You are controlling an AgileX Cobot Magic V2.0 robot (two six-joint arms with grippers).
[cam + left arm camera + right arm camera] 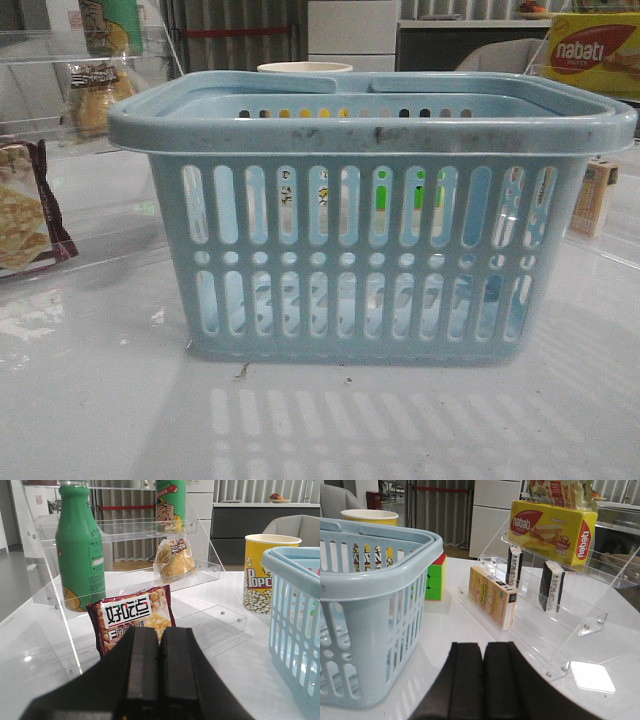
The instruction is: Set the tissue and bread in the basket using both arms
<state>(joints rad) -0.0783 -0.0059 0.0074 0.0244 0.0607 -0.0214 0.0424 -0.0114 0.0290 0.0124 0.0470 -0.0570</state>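
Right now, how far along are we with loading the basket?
Nothing looks done. The bread still sits on the clear shelf, the tissue stands on the other rack, and only items behind the basket show through its slots. Nothing is in hand: the left gripper and right gripper have jaws closed and empty. Both picks remain.

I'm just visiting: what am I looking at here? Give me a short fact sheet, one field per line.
basket: light blue basket, mid-table, looks empty
bread: bagged bread on the clear shelf rack, left side
tissue: two dark packets standing on the right clear rack
left gripper: left gripper shut, holding nothing, facing a cracker packet
right gripper: right gripper shut, holding nothing
other items: green bottle, popcorn cup, tan carton
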